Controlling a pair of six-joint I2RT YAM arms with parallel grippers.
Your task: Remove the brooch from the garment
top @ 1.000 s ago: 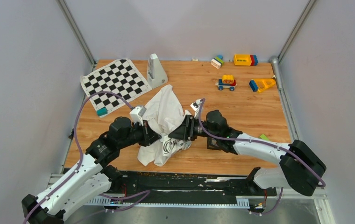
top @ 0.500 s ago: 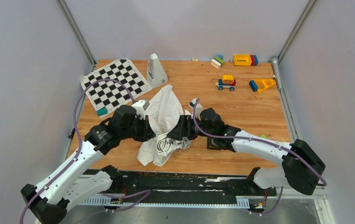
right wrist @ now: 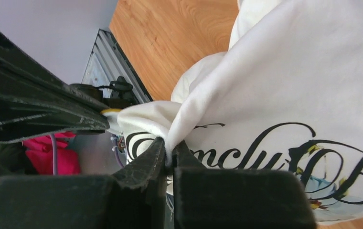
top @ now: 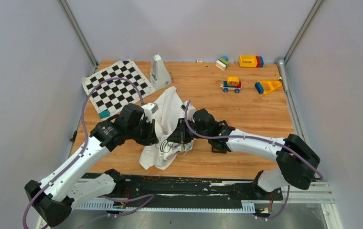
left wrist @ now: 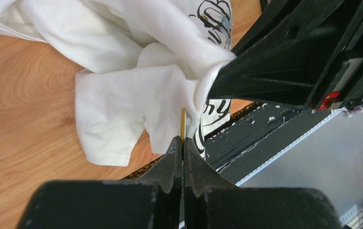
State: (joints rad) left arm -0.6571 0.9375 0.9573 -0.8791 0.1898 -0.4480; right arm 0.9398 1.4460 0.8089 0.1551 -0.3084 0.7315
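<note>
Brooch (left wrist: 183, 123): counted one (thin gold sliver, edge-on), nipped in closed left gripper (left wrist: 182, 140); counted one garment (left wrist: 117, 107), fold clamped by right gripper (right wrist: 169, 147); two grippers close together.

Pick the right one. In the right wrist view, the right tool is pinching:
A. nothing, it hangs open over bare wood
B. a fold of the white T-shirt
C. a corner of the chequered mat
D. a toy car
B: in the right wrist view the right tool has its jaws shut on a bunched fold of the white T-shirt, right at the edge of the black script lettering.
</note>
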